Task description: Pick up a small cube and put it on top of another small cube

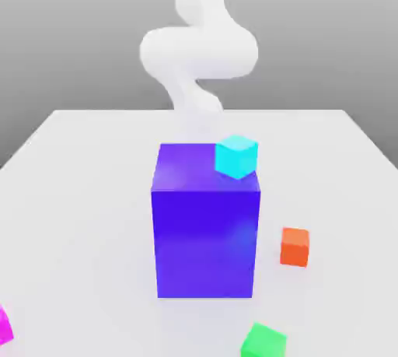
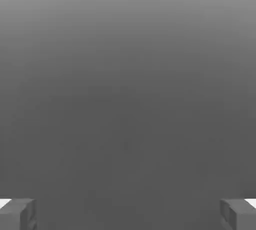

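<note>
Towering blue block [image 1: 205,239] between arm [image 1: 198,48] and orange cube [image 1: 295,246], green cube [image 1: 263,341].

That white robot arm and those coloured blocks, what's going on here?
Nothing is being handled yet. The white robot arm rises behind a tall blue-purple block on the white table. A small cyan cube sits on that block's top, at the corner toward the exterior view's right. A small orange cube, a small green cube and a small magenta cube lie on the table. The gripper is open and holds nothing.
</note>
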`<act>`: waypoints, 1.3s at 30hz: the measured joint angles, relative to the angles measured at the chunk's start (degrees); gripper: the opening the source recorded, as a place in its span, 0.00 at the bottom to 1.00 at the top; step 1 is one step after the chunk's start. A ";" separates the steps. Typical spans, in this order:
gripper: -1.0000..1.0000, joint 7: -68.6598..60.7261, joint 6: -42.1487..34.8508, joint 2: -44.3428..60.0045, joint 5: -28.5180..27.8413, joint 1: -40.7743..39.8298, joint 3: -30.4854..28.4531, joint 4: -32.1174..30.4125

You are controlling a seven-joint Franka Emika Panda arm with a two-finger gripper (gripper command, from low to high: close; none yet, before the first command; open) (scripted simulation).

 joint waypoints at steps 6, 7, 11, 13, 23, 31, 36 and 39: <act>0.50 0.88 3.02 12.76 2.04 -1.84 -4.22 1.23; 0.50 1.02 3.50 14.83 2.36 -2.07 -4.98 1.43; 0.50 1.24 5.46 23.12 4.17 -3.41 -7.71 2.23; 0.50 1.27 6.42 27.28 5.20 -4.18 -8.99 2.63; 0.50 1.18 11.17 48.18 10.66 -10.39 -13.27 4.67; 0.50 2.01 15.30 64.70 13.62 -15.55 -15.54 6.31; 0.00 -0.35 21.60 74.23 17.34 -18.85 -12.24 8.46; 0.00 -0.36 21.60 74.23 17.35 -18.85 -12.24 8.46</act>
